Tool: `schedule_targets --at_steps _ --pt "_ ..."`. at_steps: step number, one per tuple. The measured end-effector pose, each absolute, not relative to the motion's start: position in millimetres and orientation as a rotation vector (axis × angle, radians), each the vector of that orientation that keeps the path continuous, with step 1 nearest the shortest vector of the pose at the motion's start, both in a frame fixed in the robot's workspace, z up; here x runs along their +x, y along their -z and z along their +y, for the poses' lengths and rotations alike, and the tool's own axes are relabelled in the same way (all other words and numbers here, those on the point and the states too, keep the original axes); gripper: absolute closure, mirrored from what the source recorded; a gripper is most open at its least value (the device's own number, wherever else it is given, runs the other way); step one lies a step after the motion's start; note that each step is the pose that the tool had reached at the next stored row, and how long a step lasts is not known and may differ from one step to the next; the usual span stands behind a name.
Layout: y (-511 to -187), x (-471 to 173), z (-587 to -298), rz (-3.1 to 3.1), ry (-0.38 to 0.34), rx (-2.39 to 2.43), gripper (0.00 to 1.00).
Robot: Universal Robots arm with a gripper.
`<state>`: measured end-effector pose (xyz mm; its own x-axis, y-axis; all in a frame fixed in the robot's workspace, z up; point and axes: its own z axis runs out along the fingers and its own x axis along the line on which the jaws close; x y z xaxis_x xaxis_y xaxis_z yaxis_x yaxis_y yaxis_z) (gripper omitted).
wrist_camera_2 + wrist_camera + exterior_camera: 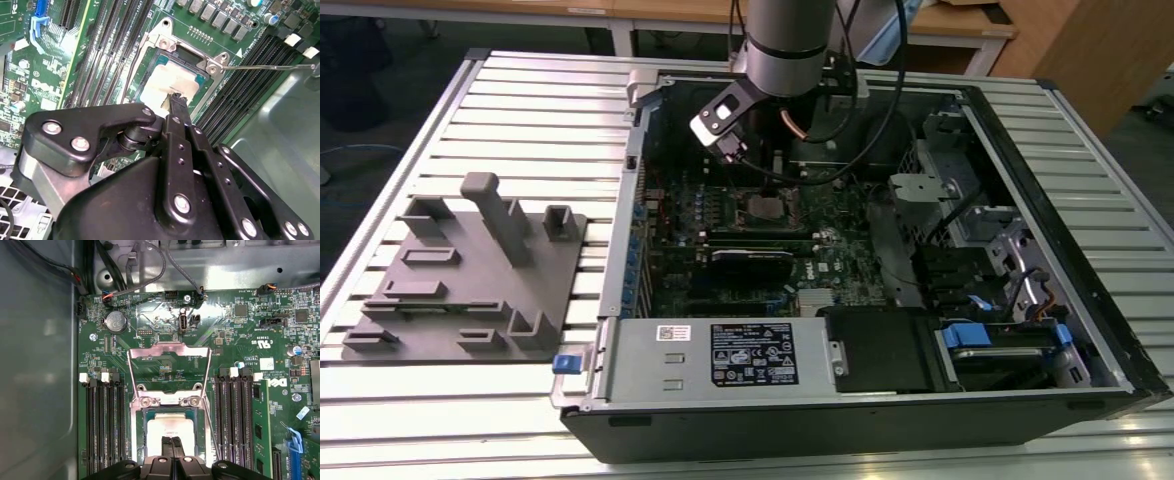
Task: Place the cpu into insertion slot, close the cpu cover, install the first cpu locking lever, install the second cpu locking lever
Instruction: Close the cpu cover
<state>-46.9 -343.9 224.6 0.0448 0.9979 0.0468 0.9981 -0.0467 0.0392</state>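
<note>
The cpu (162, 426) (160, 82), a pale silver square, lies flat inside the insertion slot (145, 414), which sits mid-board in the exterior view (765, 208). The cpu cover (170, 350), a thin silvery frame, stands swung open on its hinge, away from the slot. My gripper (171, 442) (177, 100) is shut, its black fingertips pressed together directly over the cpu's top. I cannot tell whether they touch it. A thin wire locking lever (270, 66) sticks out sideways from the socket's corner, unlatched.
The arm (783, 45) reaches down into an open computer case (1067, 300) on a slatted table. Black memory slots (102, 430) flank the socket on both sides. A silver box with labels (720, 352) fills the case's near side. A grey fixture (467, 270) lies at the exterior view's left.
</note>
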Motion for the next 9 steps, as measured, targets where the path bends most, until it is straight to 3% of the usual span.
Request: schedule_targets --at_steps 9 --pt "-226.3 -47.0 -344.0 -2.166 0.095 -2.268 0.89"
